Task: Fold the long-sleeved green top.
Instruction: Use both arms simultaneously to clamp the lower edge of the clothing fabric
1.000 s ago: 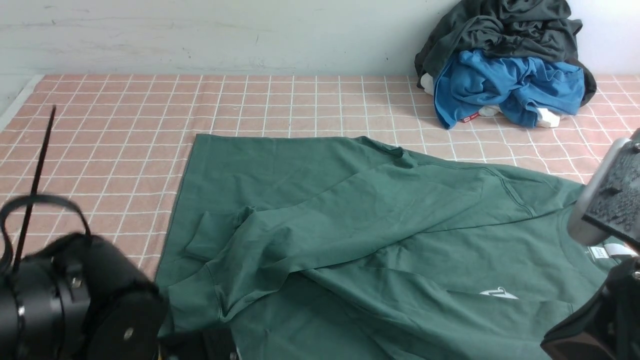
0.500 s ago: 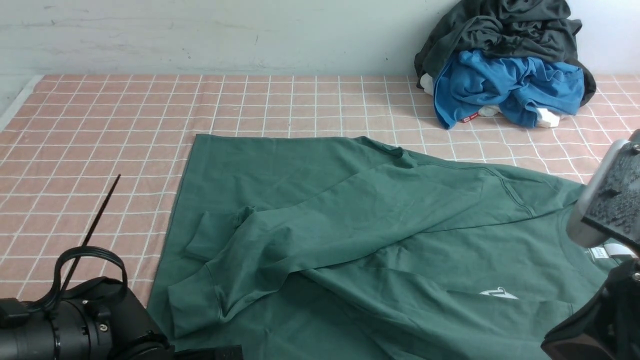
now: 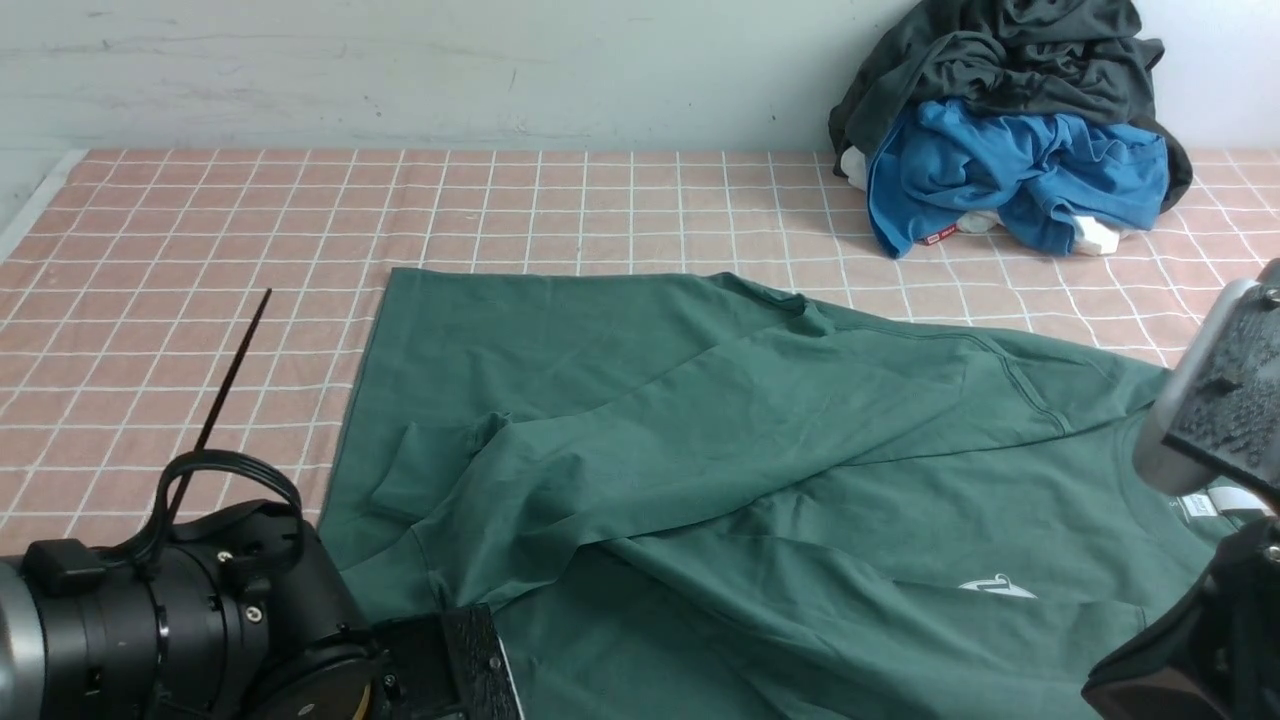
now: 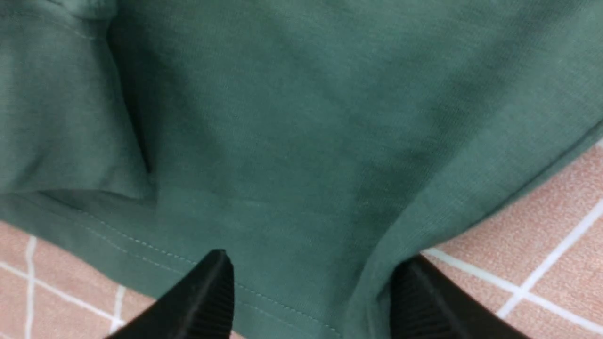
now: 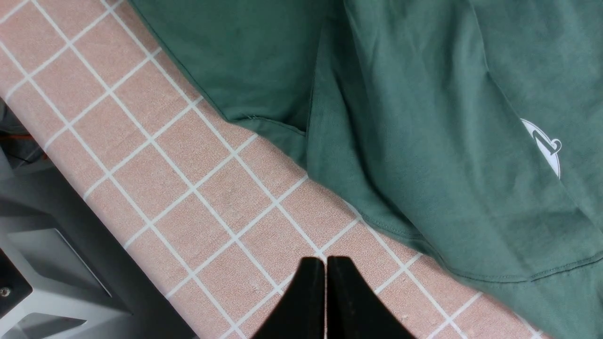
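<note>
The green long-sleeved top (image 3: 760,470) lies spread on the checked cloth, with one sleeve (image 3: 600,450) folded across its body. My left arm (image 3: 200,630) is at the top's near left corner. In the left wrist view my left gripper (image 4: 315,278) is open, and the top's hemmed edge (image 4: 282,226) lies between its fingers (image 4: 207,296). My right gripper (image 5: 326,266) is shut and empty over bare cloth, a little apart from the top's near edge (image 5: 424,197). The right arm (image 3: 1215,400) is at the right edge of the front view.
A pile of dark and blue clothes (image 3: 1010,150) lies at the far right against the wall. The pink checked cloth (image 3: 200,230) covers the table. The table's near edge and a grey frame (image 5: 52,254) show in the right wrist view.
My left arm has dropped low and then moved right to the top's near left corner. The top and the right arm have not moved.
</note>
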Robot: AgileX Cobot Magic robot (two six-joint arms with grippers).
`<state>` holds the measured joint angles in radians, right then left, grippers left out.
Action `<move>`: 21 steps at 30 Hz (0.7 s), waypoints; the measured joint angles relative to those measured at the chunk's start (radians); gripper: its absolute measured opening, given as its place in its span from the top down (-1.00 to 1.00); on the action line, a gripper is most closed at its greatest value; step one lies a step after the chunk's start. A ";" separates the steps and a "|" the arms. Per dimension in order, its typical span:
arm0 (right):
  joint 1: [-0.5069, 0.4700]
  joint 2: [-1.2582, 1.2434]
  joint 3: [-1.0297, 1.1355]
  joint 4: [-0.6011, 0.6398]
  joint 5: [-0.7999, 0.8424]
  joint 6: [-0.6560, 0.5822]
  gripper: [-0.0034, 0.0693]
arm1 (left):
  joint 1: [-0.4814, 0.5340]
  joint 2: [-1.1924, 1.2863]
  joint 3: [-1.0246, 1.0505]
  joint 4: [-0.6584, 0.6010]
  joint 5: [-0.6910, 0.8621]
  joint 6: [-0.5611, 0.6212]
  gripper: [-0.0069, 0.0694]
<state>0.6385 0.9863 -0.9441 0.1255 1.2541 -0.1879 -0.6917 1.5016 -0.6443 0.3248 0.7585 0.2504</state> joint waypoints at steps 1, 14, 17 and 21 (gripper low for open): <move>0.000 0.000 0.000 0.000 0.000 0.000 0.91 | 0.000 0.005 0.000 -0.001 0.000 0.000 -0.28; 0.000 0.000 0.000 0.000 0.000 -0.002 0.91 | 0.000 0.072 -0.019 -0.062 0.032 -0.011 0.00; 0.000 0.000 0.000 -0.016 0.000 -0.002 0.91 | 0.000 0.073 -0.019 -0.085 0.040 -0.033 0.37; 0.000 0.000 0.000 -0.066 0.000 -0.005 0.91 | -0.003 0.074 -0.023 -0.101 0.051 -0.041 0.74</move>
<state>0.6385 0.9863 -0.9441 0.0594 1.2541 -0.1932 -0.6950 1.5754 -0.6678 0.2236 0.8094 0.2095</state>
